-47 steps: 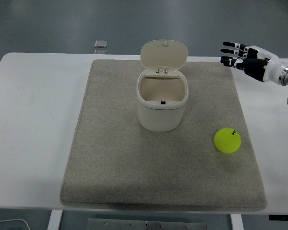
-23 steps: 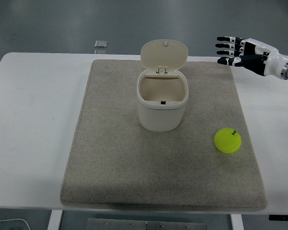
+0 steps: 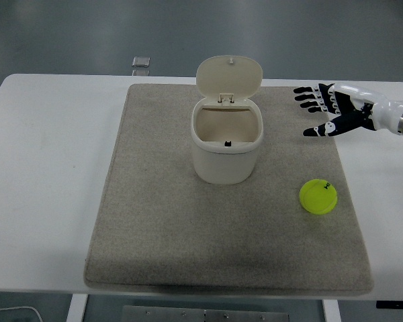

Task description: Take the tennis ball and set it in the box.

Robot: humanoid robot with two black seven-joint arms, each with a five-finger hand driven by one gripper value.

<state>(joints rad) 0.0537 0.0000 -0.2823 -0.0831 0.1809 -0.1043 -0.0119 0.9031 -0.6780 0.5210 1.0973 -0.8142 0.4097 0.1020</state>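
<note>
A yellow-green tennis ball lies on the grey mat at its right side. A cream box with its hinged lid standing open sits at the mat's middle back; its inside looks empty. My right hand comes in from the right edge, fingers spread and holding nothing, over the mat's back right corner. It is behind the ball, well apart from it, and to the right of the box. The left arm does not show.
The mat covers most of the white table. A small grey square object lies at the table's far edge, behind the mat's left corner.
My right hand has moved left and down toward the mat, and its fingers have spread wider. The ball and the box have not moved.
</note>
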